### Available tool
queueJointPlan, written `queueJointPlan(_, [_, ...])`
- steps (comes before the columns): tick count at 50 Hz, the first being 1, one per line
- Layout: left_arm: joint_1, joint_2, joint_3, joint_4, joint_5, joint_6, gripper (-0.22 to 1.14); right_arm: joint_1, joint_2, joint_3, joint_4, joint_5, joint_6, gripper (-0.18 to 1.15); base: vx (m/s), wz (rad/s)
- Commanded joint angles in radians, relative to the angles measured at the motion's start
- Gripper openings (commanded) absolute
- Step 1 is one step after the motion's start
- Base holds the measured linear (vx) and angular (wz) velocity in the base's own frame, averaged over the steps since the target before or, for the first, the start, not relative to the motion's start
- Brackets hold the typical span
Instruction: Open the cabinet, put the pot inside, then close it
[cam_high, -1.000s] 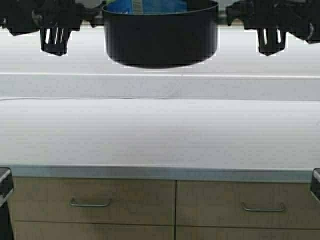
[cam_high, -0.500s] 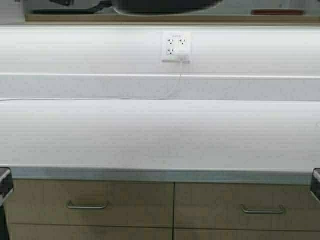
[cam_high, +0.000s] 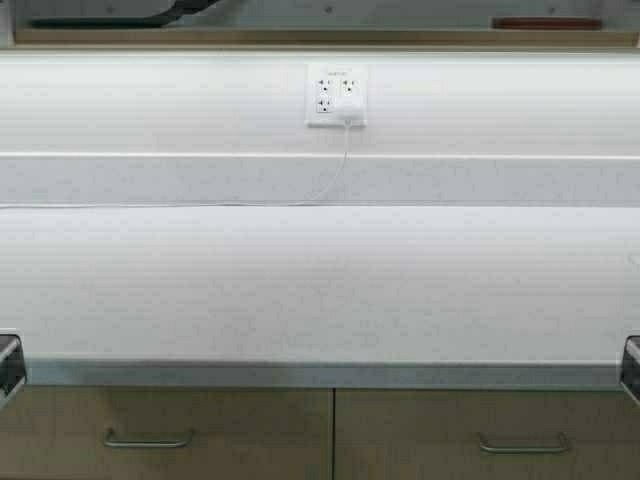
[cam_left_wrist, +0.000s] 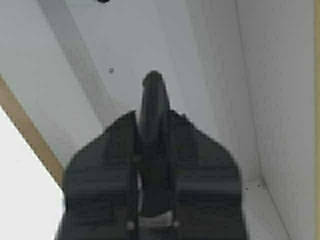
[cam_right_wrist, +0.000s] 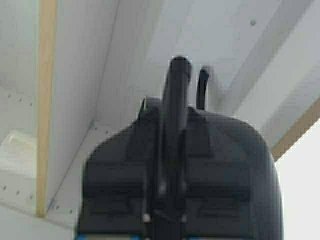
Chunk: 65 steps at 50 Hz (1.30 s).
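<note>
The pot's body is out of view; only its two black loop handles show. In the left wrist view my left gripper (cam_left_wrist: 154, 145) is shut on one loop handle (cam_left_wrist: 152, 95), held up inside the white interior of the cabinet (cam_left_wrist: 210, 60). In the right wrist view my right gripper (cam_right_wrist: 170, 150) is shut on the other loop handle (cam_right_wrist: 176, 85), beside the cabinet's tan edge (cam_right_wrist: 46, 100). In the high view the open cabinet's shelf (cam_high: 330, 38) shows at the top, with a dark shape (cam_high: 130, 15) at its left and a reddish-brown thing at its right.
A white countertop (cam_high: 320, 280) runs across the high view, with a wall outlet (cam_high: 336, 95) and a thin white cord (cam_high: 335, 170) behind it. Base drawers with horizontal handles (cam_high: 148, 440) lie below the counter's front edge.
The pot and both grippers have risen out of the top of the high view. The robot has moved: the counter, outlet and drawers have shifted down and slightly left.
</note>
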Motion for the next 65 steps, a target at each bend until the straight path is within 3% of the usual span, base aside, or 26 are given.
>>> queueJointPlan(1, [-0.081,0.002,-0.061,0.014,0.009,0.089,0.02,0.034,0.0,-0.058,-0.015,-0.011,-0.035,0.07,0.2,-0.03])
queueJointPlan(18, [-0.081,0.06,-0.127,-0.014,0.009,0.092,0.02,0.02,0.064,-0.178,-0.028,0.041,-0.032,0.07,0.22,0.04])
queueJointPlan(33, [-0.075,0.118,-0.166,-0.014,0.002,0.095,0.02,0.018,0.11,-0.198,-0.028,0.046,-0.034,0.07,0.2,0.01])
queueJointPlan(47, [-0.049,0.216,-0.285,-0.014,-0.002,0.089,0.02,0.011,0.216,-0.307,-0.014,0.043,-0.028,0.07,0.11,-0.04])
queueJointPlan(65, [-0.035,0.279,-0.279,-0.063,-0.029,0.08,0.03,0.011,0.304,-0.298,-0.012,0.02,0.0,0.07,0.05,-0.02])
